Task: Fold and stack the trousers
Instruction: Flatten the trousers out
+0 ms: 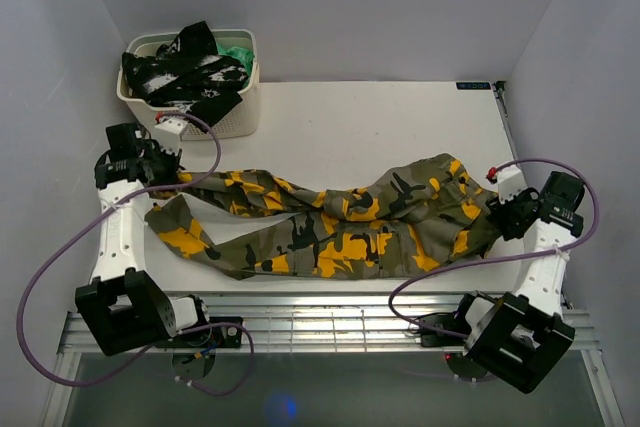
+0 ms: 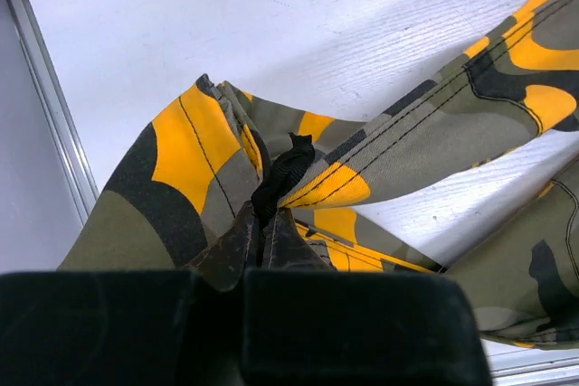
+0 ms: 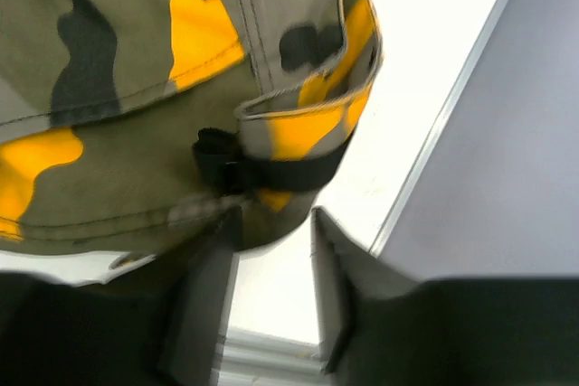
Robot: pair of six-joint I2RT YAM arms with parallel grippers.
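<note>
We see one pair of trousers (image 1: 330, 222) across the counter (image 1: 380, 117); our left pincer (image 2: 265, 228) clamps a leg hem, our right pincer (image 3: 276, 223) stands parted at the waistband.

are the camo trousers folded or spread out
Spread out. The trousers lie stretched full length across the table, both legs extended from the waist, rumpled but with no tidy fold.
</note>
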